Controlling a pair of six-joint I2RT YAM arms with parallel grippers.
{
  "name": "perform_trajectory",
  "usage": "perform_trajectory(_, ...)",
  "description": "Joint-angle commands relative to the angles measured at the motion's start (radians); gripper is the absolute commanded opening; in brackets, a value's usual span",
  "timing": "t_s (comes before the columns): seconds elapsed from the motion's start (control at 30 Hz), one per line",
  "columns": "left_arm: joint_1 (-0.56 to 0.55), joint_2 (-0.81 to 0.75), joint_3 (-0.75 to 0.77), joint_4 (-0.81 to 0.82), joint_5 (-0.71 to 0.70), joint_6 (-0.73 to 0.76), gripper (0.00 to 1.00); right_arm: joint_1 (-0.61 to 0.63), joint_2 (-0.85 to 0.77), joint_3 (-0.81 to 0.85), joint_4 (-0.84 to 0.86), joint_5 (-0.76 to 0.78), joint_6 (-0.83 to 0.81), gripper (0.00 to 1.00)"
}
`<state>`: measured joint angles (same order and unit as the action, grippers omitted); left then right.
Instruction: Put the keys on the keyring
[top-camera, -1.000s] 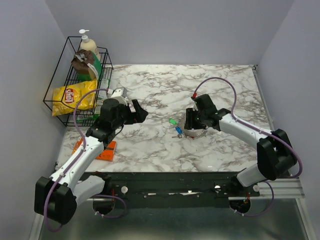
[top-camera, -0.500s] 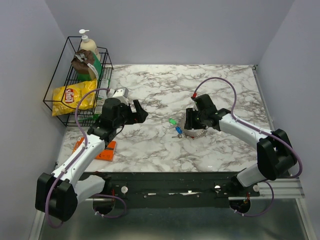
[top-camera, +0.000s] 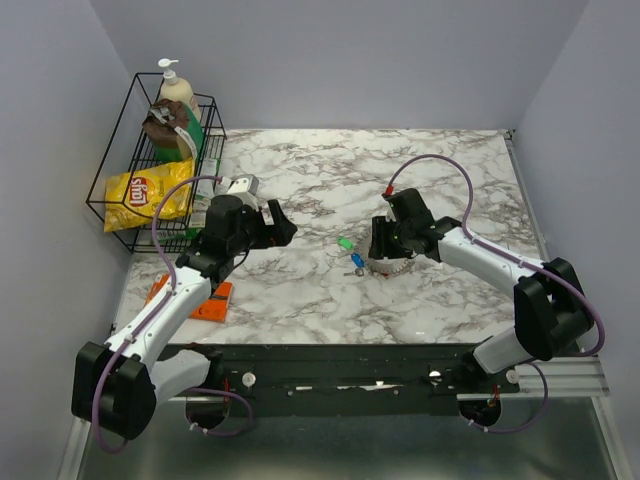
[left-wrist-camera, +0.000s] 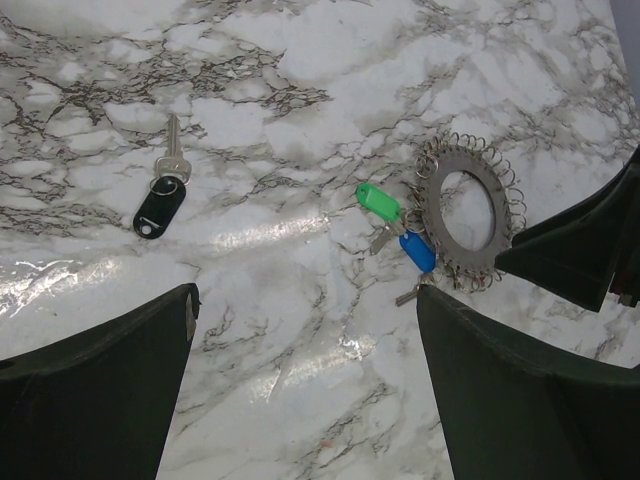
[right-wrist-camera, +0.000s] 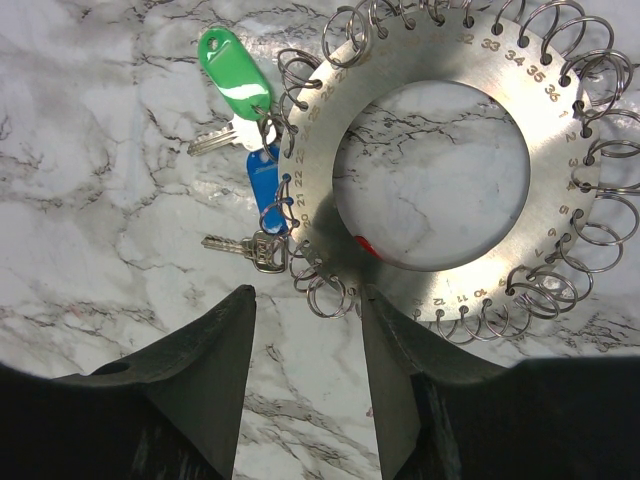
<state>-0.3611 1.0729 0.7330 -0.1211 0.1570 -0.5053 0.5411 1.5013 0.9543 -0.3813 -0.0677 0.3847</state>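
I see right gripper (right-wrist-camera: 308, 375) open at lower-left rim of keyring (right-wrist-camera: 440, 52); green key (right-wrist-camera: 232, 65), blue key (right-wrist-camera: 265, 185) at its left edge. Left gripper (left-wrist-camera: 305, 375) open, empty.

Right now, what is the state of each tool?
Left tool: open, holding nothing.
Right tool: open, holding nothing, at the keyring edge.

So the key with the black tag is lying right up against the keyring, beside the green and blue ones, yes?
Not quite. The left wrist view shows the black-tagged key lying alone on the marble, well apart from the keyring. Only the green key and blue key sit at its edge.
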Motion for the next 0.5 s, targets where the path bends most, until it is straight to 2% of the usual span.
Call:
perform_trajectory(0.0, 0.005, 0.012, 0.034, -0.003, 0.030, 0.016, 0.99, -0.006, -0.030, -0.008, 0.005, 0.012, -0.001, 0.55)
perform_trajectory(0.47, 0.005, -0.002, 0.025, -0.006, 0.044, 0.013, 0.99, -0.006, -0.055, -0.034, 0.009, 0.014, 0.008, 0.55)
